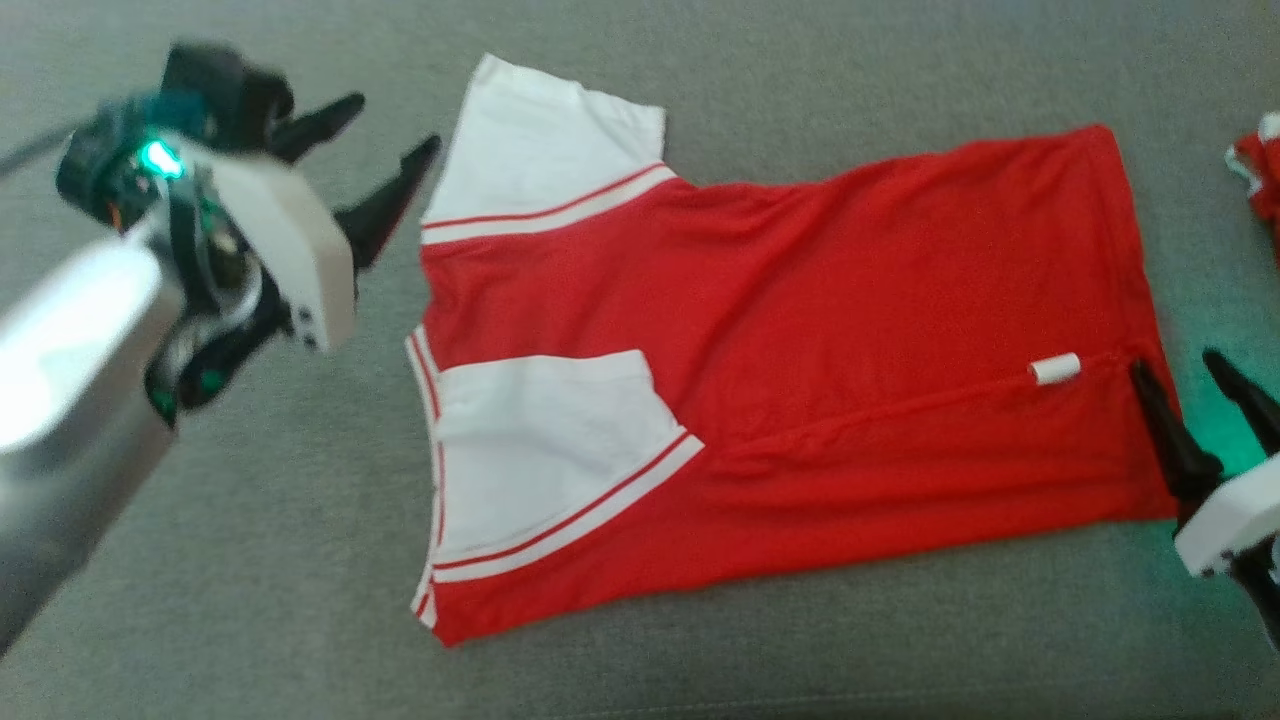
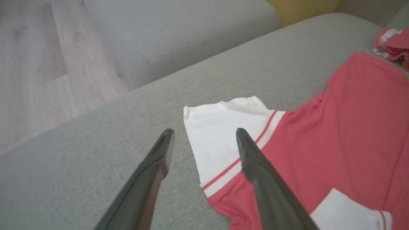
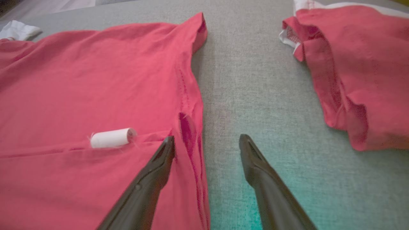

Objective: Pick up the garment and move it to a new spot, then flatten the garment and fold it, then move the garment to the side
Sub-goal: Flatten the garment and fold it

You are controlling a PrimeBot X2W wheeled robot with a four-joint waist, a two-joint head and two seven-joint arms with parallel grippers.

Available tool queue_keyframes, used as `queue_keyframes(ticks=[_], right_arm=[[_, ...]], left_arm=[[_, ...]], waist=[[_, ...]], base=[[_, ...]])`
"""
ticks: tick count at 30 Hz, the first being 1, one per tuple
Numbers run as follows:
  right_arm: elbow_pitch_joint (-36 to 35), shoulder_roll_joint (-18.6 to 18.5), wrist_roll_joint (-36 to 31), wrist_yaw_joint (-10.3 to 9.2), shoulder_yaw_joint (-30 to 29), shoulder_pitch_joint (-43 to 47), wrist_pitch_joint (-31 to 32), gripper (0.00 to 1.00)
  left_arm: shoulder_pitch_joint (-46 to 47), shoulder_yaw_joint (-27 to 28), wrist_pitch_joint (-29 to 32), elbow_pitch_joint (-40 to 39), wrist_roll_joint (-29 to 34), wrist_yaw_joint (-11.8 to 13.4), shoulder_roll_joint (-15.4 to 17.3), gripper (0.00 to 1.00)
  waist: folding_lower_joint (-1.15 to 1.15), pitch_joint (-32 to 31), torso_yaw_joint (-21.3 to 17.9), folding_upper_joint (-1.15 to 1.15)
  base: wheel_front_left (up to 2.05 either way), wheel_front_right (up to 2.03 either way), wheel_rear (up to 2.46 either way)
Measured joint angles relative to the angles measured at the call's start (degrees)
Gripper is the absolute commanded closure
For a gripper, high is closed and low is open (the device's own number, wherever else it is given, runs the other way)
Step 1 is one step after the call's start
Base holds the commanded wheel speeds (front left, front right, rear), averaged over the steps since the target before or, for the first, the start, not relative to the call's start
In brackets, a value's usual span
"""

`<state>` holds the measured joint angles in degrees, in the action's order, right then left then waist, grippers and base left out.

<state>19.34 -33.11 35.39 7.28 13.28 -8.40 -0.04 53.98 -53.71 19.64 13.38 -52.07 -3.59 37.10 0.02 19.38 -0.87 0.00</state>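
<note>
The grey woven sofa cushion [image 1: 250, 560] stretches broad before me; on it the red short-sleeved shirt with white, red-striped sleeves [image 1: 800, 330] is spread flat, sleeves toward my left, hem toward my right, the near sleeve lying over the red body; a second, crumpled red garment [image 3: 351, 64] sits apart beyond the hem; my left gripper [image 1: 393, 122] hangs wide and empty just beside the far sleeve; my right gripper [image 1: 1178, 363] is spread, empty, straddling the hem edge; a small rolled white label [image 1: 1055, 369] lies near it.
</note>
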Motion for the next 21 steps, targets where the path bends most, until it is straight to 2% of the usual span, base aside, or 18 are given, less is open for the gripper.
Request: queue_keyframes(ticks=[2, 7, 14, 21], right_arm=[[-1.49, 0.41, -0.94, 0.00, -0.67, -0.72, 0.87, 0.00], [-4.31, 2.14, -2.59, 0.00, -1.91, -0.84, 2.58, 0.00], [-6.93, 3.97, -4.15, 0.00, -3.78, -1.62, 3.61, 0.00], [-8.47, 5.63, -4.23, 0.00, -4.57, -1.59, 4.09, 0.00]], left_arm=[[2.99, -0.09, 3.66, 3.47, -1.38, -1.08, -1.51, 0.00], [9.37, -0.27, 7.71, 11.57, -2.42, -2.49, -4.33, 0.00], [14.06, -0.62, 9.07, 20.13, -3.02, -3.50, -5.59, 0.00], [15.30, -2.49, 9.07, 25.43, -2.79, -3.57, -5.57, 0.00]], waist=[[0.00, 1.36, -1.04, 0.00], [0.00, 4.30, -4.17, 0.00], [-0.01, 7.84, -8.30, 0.00], [-0.01, 10.12, -11.26, 0.00]], base=[[0.00, 0.00, 0.00], [0.00, 0.00, 0.00], [0.00, 0.00, 0.00], [0.00, 0.00, 0.00]])
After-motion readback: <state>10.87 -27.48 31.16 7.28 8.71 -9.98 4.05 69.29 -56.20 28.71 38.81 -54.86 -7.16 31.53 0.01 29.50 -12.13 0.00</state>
